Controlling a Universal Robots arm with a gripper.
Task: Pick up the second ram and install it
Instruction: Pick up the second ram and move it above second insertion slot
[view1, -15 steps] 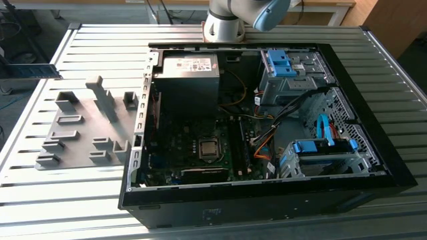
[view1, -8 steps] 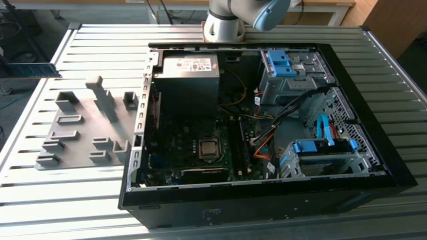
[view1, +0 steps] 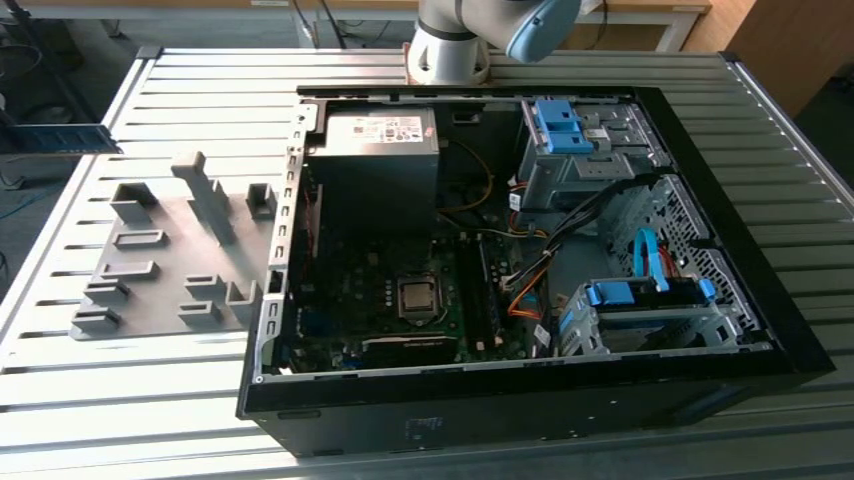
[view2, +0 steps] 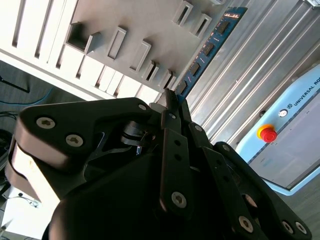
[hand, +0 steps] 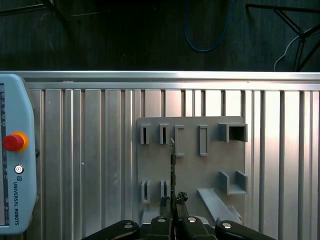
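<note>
An open computer case (view1: 534, 400) lies on the slatted surface (view1: 134, 400). Beside it, toward the exterior view's left, sits a grey holder plate (view1: 167, 265). The second ram (view1: 60, 138) shows at the left edge. The arm's base (view1: 447, 55) stands behind the case.

Computer case (view1: 534, 400) lies open side up on the worktop (view1: 187, 80), toward the exterior view's right edge. Holder block (view1: 167, 270) lies just beside the case, toward the worktop's exterior-view-left edge. Arm base (view1: 447, 55) stands at the far edge, behind the case. In the case: power supply (view1: 374, 150) in the far corner nearest the block, motherboard (view1: 387, 290) in front of it, drive cage (view1: 641, 320) along the opposite wall. Second ram (view1: 60, 137), gripped in the end effector (hand: 173, 200), hangs over the block-side edge. Pendant (hand: 15, 180) sits by that edge, well apart from the block.
</note>
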